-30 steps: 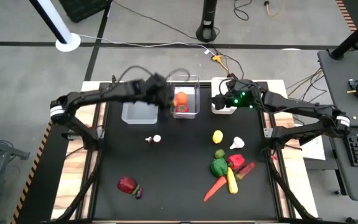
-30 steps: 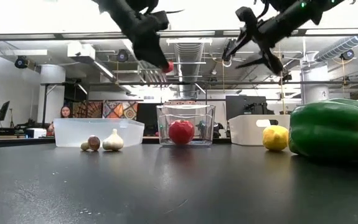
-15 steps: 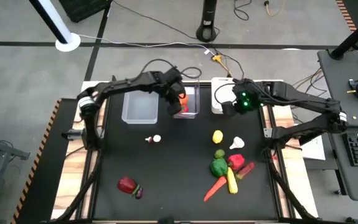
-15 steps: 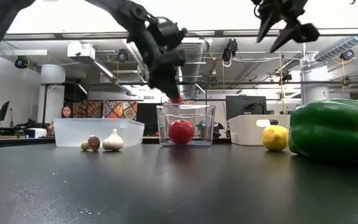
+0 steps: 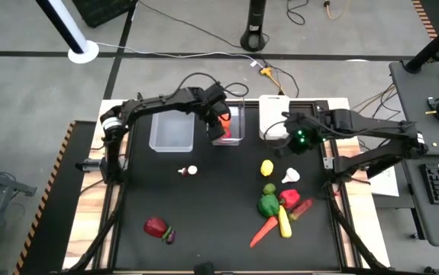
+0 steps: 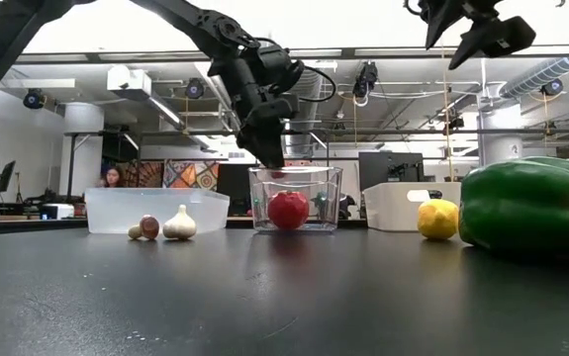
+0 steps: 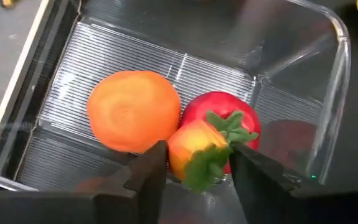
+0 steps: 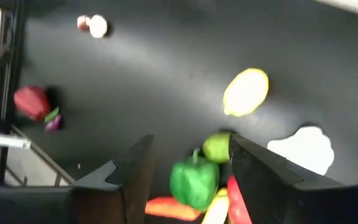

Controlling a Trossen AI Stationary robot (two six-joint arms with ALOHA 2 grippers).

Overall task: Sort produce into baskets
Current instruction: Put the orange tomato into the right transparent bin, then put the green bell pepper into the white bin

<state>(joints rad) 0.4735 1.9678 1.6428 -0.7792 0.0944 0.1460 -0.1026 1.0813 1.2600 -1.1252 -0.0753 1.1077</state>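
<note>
My left gripper (image 5: 219,121) hangs over the middle clear bin (image 5: 237,138), opening to let go of a strawberry (image 7: 194,143) with green leaves. Below it in the bin lie an orange (image 7: 132,111) and a red apple (image 7: 228,112). My right gripper (image 5: 295,141) is open and empty, high over the table just in front of the white bin (image 5: 274,111). Under it on the table lie a lemon (image 8: 246,92), a white garlic (image 8: 303,149) and a green pepper (image 8: 194,180). My left gripper is releasing the strawberry from between the two fingers. The fingers come from above, pointing down into the bin (image 6: 274,158). The strawberry is lifted clear, just above the orange and the apple, its leafy end toward the wrist.
An empty clear bin (image 5: 172,131) stands left of the middle one. A mushroom and a garlic (image 5: 189,171) lie mid-table. A carrot (image 5: 263,231), corn (image 5: 284,221) and other pieces lie at the near right. A red piece (image 5: 155,226) and a purple one (image 5: 169,237) lie at the near left.
My left gripper has gone toward the table's right edge and down to the middle bin's rim, carrying the strawberry. My right gripper has gone from over the white bin toward the table's right and near edges, still open.
</note>
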